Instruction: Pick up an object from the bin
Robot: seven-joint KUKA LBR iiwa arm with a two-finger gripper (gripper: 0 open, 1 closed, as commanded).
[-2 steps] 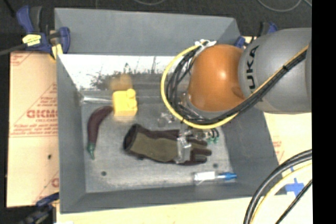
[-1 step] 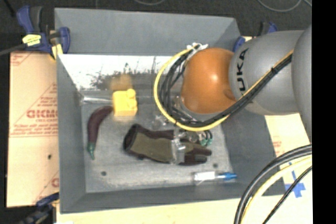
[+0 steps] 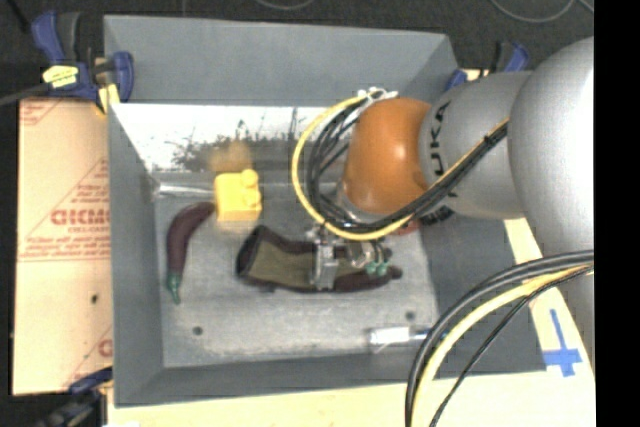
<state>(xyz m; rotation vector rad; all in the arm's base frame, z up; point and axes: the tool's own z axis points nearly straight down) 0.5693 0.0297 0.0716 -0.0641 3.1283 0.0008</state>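
Hanging from the right, the gripper (image 3: pixel 325 263) is positioned low over the right end of a dark olive flat object (image 3: pixel 272 263) at the middle of the bin (image 3: pixel 280 327) floor. The claw's opening cannot be determined. A yellow block (image 3: pixel 238 195) and a purple eggplant (image 3: pixel 185 230) are located left of it.
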